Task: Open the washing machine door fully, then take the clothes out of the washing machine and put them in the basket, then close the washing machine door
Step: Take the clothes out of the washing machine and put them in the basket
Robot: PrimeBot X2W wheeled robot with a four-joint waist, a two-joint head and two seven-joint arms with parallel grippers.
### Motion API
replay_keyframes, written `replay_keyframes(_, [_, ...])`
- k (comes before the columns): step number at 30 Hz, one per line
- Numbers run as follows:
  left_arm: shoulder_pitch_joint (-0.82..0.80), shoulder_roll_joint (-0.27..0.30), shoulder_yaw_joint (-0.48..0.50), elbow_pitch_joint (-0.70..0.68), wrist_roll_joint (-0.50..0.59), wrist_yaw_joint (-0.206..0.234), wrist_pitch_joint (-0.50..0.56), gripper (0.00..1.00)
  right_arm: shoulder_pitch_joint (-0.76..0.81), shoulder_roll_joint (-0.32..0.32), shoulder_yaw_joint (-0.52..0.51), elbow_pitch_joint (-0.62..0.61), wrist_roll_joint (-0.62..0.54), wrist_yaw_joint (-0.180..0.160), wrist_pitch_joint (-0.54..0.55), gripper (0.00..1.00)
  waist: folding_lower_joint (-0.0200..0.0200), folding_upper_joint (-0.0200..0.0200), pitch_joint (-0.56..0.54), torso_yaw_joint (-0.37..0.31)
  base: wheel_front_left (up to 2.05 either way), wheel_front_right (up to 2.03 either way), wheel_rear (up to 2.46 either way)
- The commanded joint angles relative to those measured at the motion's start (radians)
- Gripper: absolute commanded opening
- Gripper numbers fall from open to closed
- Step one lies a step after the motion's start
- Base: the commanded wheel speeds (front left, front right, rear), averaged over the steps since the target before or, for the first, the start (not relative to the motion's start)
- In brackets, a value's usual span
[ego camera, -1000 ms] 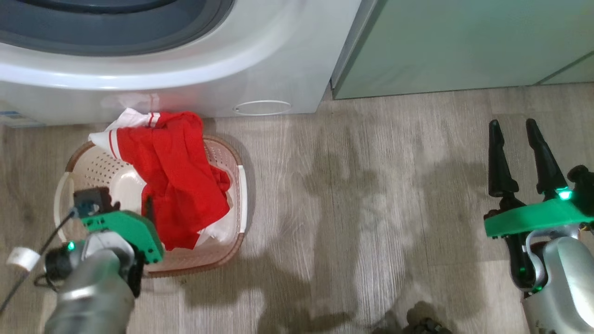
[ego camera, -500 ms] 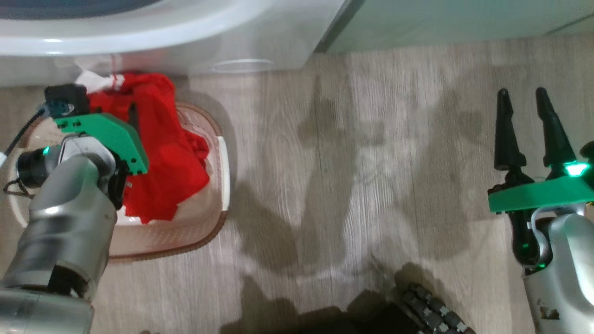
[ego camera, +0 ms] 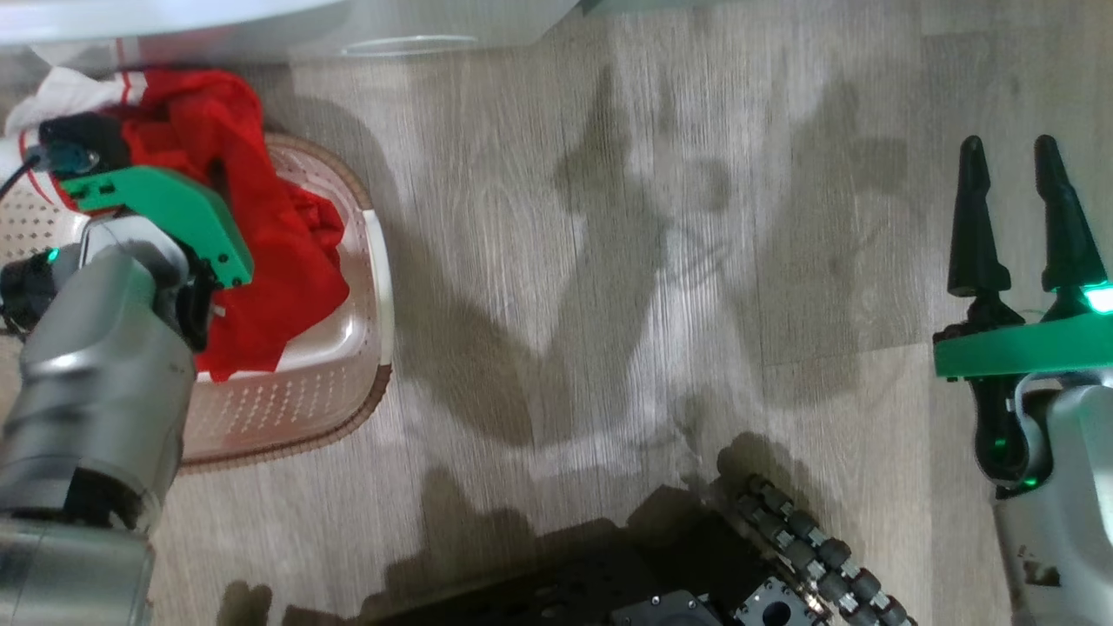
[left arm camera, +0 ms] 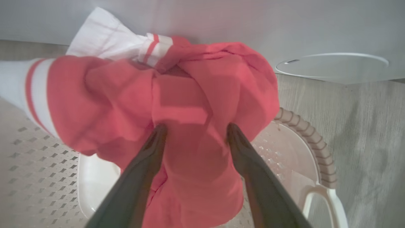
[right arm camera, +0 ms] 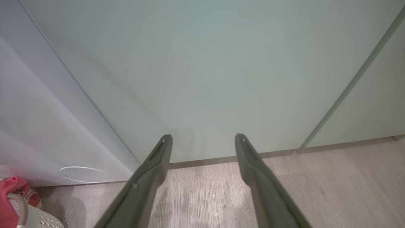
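The clothes point(left arm camera: 190, 95) are lying draped across the basket point(ego camera: 330, 382), directly ahead of the left gripper point(left arm camera: 196, 126), whose fingers are standing spread and empty. The right gripper point(ego camera: 1009, 148), likewise released, is hanging well apart.

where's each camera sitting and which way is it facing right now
head view: on the head, facing down at floor and basket; shows left forearm, right gripper, dark base.
left wrist view: on the left wrist, facing along the open left gripper at clothes over the basket.
right wrist view: on the right wrist, facing the green cabinet past the open right gripper.
shared: head and left wrist views both show clothes, basket, washing machine.
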Motion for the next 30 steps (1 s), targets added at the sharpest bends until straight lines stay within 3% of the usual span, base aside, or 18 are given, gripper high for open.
replay_keyframes(1, [-0.007, 0.041, 0.023, -0.011, -0.008, 0.007, 0.012, 1.00, 0.026, -0.018, 0.005, -0.031, -0.001, -0.001, -0.006, 1.00, -0.0001, 0.0000, 0.024, 0.008, 0.00, 0.00, 0.00])
replay_keyframes(9, [-0.018, 0.047, 0.038, -0.011, -0.027, 0.055, 0.014, 1.00, 0.029, -0.025, 0.003, -0.037, -0.006, -0.001, -0.006, 1.00, -0.0001, 0.0000, 0.044, 0.021, 0.00, 0.00, 0.00])
replay_keyframes(14, [-0.036, 0.028, 0.024, -0.011, -0.031, -0.008, 0.003, 0.96, 0.028, -0.038, -0.003, -0.043, -0.007, -0.001, -0.006, 1.00, -0.0001, 0.0000, 0.057, 0.032, 0.00, 0.00, 0.00])
replay_keyframes(16, [-0.047, 0.020, 0.015, -0.011, -0.027, -0.024, -0.011, 0.18, 0.028, -0.044, -0.007, -0.046, -0.009, -0.001, -0.006, 1.00, -0.0001, 0.0000, 0.064, 0.036, 0.00, 0.00, 0.00])
replay_keyframes(17, [-0.050, 0.017, 0.011, -0.011, -0.026, -0.030, -0.015, 0.00, 0.029, -0.047, -0.010, -0.048, -0.009, -0.001, -0.006, 1.00, -0.0001, 0.0000, 0.066, 0.039, 0.00, 0.00, 0.00])
replay_keyframes(23, [-0.041, -0.001, -0.015, -0.011, -0.012, -0.048, -0.052, 0.00, 0.041, -0.056, -0.030, -0.043, -0.014, -0.001, -0.006, 1.00, -0.0001, 0.0000, 0.051, 0.062, 0.00, 0.00, 0.00])
replay_keyframes(30, [0.037, -0.012, -0.036, -0.011, 0.000, -0.057, -0.159, 0.00, 0.056, -0.052, -0.010, -0.017, -0.017, -0.001, -0.006, 1.00, -0.0001, 0.0000, -0.054, 0.091, 0.00, 0.00, 0.00])
